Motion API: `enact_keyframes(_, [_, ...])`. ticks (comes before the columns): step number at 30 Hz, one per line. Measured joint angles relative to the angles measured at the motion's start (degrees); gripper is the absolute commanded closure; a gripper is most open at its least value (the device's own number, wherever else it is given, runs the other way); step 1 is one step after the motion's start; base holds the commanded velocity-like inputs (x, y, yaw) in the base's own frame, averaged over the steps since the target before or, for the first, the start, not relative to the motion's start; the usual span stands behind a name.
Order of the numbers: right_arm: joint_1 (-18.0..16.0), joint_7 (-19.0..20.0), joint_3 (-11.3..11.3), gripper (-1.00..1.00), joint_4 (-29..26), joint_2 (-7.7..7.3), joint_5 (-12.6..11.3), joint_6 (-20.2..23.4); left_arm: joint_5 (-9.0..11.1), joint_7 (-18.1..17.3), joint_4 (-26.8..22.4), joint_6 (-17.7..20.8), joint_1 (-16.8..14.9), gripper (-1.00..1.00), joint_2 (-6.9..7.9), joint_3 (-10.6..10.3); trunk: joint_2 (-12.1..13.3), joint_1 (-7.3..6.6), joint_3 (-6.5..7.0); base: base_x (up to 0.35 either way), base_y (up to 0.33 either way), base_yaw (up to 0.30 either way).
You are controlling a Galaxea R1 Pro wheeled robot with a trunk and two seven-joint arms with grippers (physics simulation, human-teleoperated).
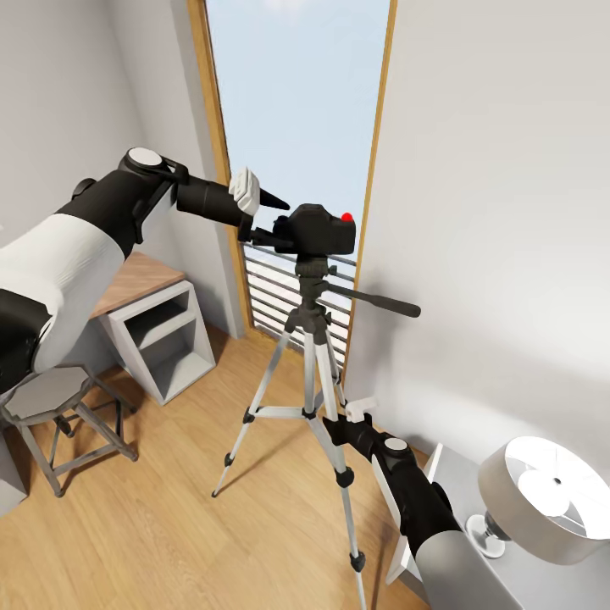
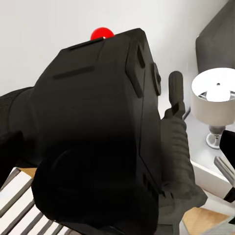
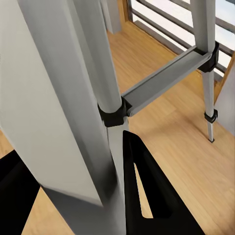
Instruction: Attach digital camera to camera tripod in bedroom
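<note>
Head view: the camera tripod (image 1: 309, 381) stands on the plank floor before the tall window (image 1: 296, 127). The right gripper (image 1: 335, 421) is at the tripod's near leg below the brace; whether it clamps the leg cannot be told. The digital camera (image 1: 315, 229) sits directly atop the tripod head, with the left gripper (image 1: 264, 222) at its left side, open. Judged step: seating. Next: confirm the mount engages, then draw the open left gripper away.

Black camera (image 1: 313, 229) with a red button (image 1: 347, 217) — tripod (image 1: 315, 373) silver-grey legs, black joints. Floor (image 1: 169, 517) light wood planks; walls (image 1: 500, 212) pale grey — lamp (image 1: 542, 500) grey.
</note>
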Motion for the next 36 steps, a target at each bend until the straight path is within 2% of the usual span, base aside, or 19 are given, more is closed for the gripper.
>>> enact_keyframes(8, [0.00,0.00,0.00,1.00,-0.05,0.00,-0.01,0.03,0.29,0.94,0.18,0.38,0.01,-1.00,0.08,0.46,0.00,0.00,0.00,0.000,0.000,0.000])
enact_keyframes(10, [0.00,0.00,0.00,1.00,-0.05,0.00,-0.01,0.03,0.59,1.89,0.22,1.75,0.01,-1.00,0.22,0.85,0.00,0.00,0.00,0.000,0.000,0.000])
enact_keyframes(13, [0.00,0.00,-0.01,1.00,-0.04,0.00,0.00,0.02,1.35,4.01,0.22,5.03,0.00,-1.00,0.52,2.78,0.00,0.00,0.00,0.000,0.000,0.000])
enact_keyframes(15, [0.00,-0.01,0.00,1.00,-0.03,0.00,0.00,0.01,2.25,6.12,0.25,8.08,0.00,-1.00,0.90,5.86,0.00,0.00,0.00,0.000,0.000,0.000])
enact_keyframes(16, [0.00,0.00,-0.02,1.00,-0.03,0.00,0.00,0.00,2.88,7.75,0.30,10.38,0.00,-1.00,1.43,8.45,0.00,0.00,0.00,0.000,0.000,0.000])
enact_keyframes(17, [0.00,-0.01,0.00,1.00,-0.03,0.00,0.00,0.02,3.19,8.65,0.34,11.74,0.00,-1.00,1.82,9.86,0.00,0.00,0.00,0.000,0.000,0.000])
enact_keyframes(18, [0.00,-0.01,-0.02,1.00,-0.04,0.00,0.01,0.02,3.67,10.27,0.48,14.65,-0.01,-1.00,2.73,12.54,0.00,0.00,0.00,0.000,0.000,0.000])
enact_keyframes(21, [0.00,0.02,-0.01,1.00,-0.06,0.00,0.03,0.06,4.38,12.42,0.80,20.48,0.01,-1.00,4.50,16.49,0.00,0.00,0.00,0.000,0.000,0.000])
enact_keyframes(24, [0.00,0.03,0.00,1.00,-0.09,0.00,0.03,0.10,4.73,13.58,2.06,24.95,0.09,-1.00,5.47,18.28,0.00,0.00,0.00,0.000,0.000,0.000])
enact_keyframes(26, [0.00,0.03,-0.01,1.00,-0.13,0.00,0.04,0.15,4.85,14.19,4.97,27.31,0.13,-1.00,6.08,18.97,0.01,0.01,-0.01,0.000,0.000,0.000])
enact_keyframes(28, [0.00,0.05,-0.02,1.00,-0.19,0.00,0.05,0.23,4.87,15.18,9.96,29.45,0.15,-1.00,6.79,19.31,0.01,0.01,-0.01,0.000,0.000,0.000])
enact_keyframes(29, [0.00,0.06,0.02,1.00,-0.16,0.00,-0.01,0.27,4.80,16.20,13.98,30.82,0.18,-1.00,7.32,19.27,0.01,0.00,-0.02,0.000,0.000,0.000])
enact_keyframes(31, [0.00,0.08,-0.01,1.00,-0.19,0.00,0.06,0.30,4.93,17.56,18.01,32.11,0.18,-1.00,8.07,19.42,0.01,0.01,-0.01,0.000,0.000,0.000])
enact_keyframes(32, [0.00,0.09,0.00,1.00,-0.21,0.00,0.07,0.32,4.85,19.16,20.35,33.05,0.32,-1.00,9.02,19.21,0.01,0.01,-0.01,0.000,0.000,0.000])
enact_keyframes(34, [0.00,0.12,-0.01,1.00,-0.21,0.00,0.10,0.34,4.95,21.76,22.25,34.18,0.68,-1.00,10.51,19.37,0.01,0.01,-0.01,0.000,0.000,0.000])
enact_keyframes(36, [0.00,0.13,-0.02,1.00,-0.20,0.00,0.11,0.31,5.02,23.30,23.03,34.81,1.22,-1.00,11.35,19.53,0.01,0.01,-0.01,0.000,0.000,0.000])
